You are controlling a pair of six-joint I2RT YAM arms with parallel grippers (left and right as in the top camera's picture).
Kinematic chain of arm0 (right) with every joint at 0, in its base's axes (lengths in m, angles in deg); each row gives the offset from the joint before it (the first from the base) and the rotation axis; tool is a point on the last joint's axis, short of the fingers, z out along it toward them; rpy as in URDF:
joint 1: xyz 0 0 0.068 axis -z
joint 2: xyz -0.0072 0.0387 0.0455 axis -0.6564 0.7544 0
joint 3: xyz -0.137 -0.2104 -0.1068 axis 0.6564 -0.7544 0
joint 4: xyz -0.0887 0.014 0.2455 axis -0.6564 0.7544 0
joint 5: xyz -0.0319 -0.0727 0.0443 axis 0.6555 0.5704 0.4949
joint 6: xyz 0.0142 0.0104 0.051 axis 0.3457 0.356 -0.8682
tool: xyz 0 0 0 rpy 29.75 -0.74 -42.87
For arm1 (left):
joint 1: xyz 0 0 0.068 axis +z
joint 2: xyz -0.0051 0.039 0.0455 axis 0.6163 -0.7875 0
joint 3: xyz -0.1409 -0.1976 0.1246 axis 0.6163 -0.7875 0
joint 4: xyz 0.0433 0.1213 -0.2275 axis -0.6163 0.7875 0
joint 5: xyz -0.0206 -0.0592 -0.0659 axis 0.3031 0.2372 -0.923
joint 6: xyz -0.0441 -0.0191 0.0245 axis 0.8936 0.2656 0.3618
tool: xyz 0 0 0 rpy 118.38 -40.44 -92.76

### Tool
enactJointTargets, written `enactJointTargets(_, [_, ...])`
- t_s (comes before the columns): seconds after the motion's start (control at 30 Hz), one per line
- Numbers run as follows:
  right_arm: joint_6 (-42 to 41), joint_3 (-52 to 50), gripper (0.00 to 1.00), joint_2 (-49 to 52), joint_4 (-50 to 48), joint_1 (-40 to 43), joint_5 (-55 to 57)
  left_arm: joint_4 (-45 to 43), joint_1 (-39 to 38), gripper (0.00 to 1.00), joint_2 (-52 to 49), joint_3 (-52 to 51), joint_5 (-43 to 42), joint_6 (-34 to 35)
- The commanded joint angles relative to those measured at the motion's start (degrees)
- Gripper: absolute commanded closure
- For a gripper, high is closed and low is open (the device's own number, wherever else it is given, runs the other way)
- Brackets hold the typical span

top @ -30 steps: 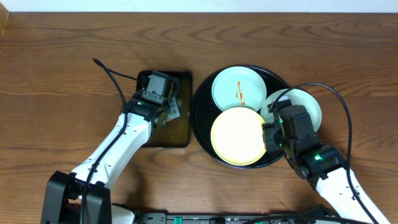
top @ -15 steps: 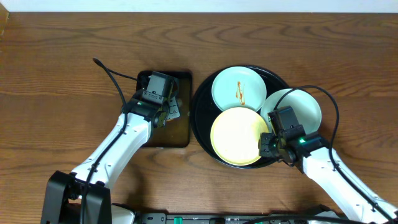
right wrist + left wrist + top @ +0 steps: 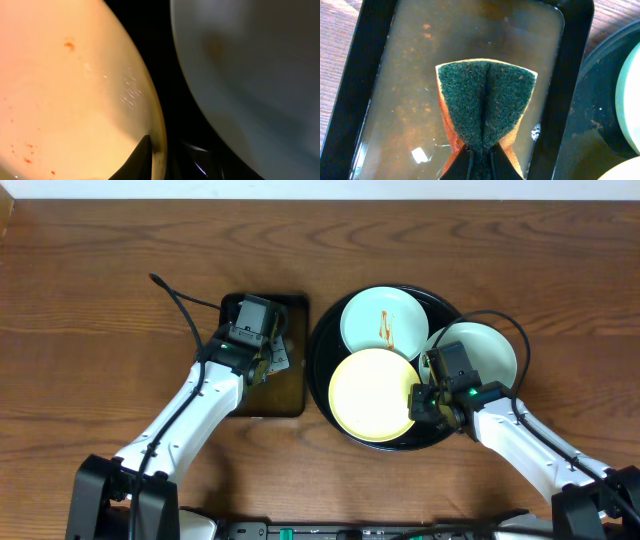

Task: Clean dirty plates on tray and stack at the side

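Note:
On the round black tray [image 3: 320,355] lie a mint-blue plate [image 3: 383,322] with an orange-brown sauce streak and a cream-yellow plate [image 3: 368,395]. A second mint-blue plate [image 3: 485,350] overlaps the tray's right rim. My right gripper [image 3: 418,402] is shut on the cream-yellow plate's right rim. In the right wrist view the right gripper [image 3: 160,156] pinches that rim, and small orange specks dot the cream-yellow plate [image 3: 60,90]. My left gripper [image 3: 481,152] is shut on a green-and-orange sponge [image 3: 487,100] over the pan.
A rectangular dark pan [image 3: 288,395] with brownish liquid [image 3: 405,100] stands just left of the tray, under the left gripper [image 3: 262,358]. Both arms reach in from the table's front edge. A black cable [image 3: 175,295] loops at the left.
The right gripper has closed on the cream-yellow plate's right rim, and the plate has shifted a little left and away on the tray. The left arm has not moved.

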Motion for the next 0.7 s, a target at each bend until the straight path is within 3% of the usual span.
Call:
enactJointTargets(0.0, [1.53, -0.09, 0.89, 0.17, -0.13, 0.55, -1.03, -0.02, 0.13, 0.92, 0.31, 0.37, 0.90, -0.37])
enactJointTargets(0.1, [3.39, -0.09, 0.91, 0.17, -0.20, 0.55, -1.05, -0.04, 0.13, 0.92, 0.31, 0.37, 0.90, -0.37])
enactJointTargets(0.17, [4.55, -0.09, 0.98, 0.22, -0.44, 0.55, -1.05, -0.04, 0.13, 0.92, 0.31, 0.37, 0.90, -0.37])
enactJointTargets(0.5, [11.58, 0.94, 0.99, -2.14, -7.34, 1.16, -1.36, -0.04, 0.13, 0.92, 0.31, 0.37, 0.90, -0.37])
enactJointTargets(0.67, [11.32, 4.79, 0.99, -7.69, -7.50, 7.50, 0.83, -0.04, 0.13, 0.92, 0.31, 0.37, 0.90, -0.37])
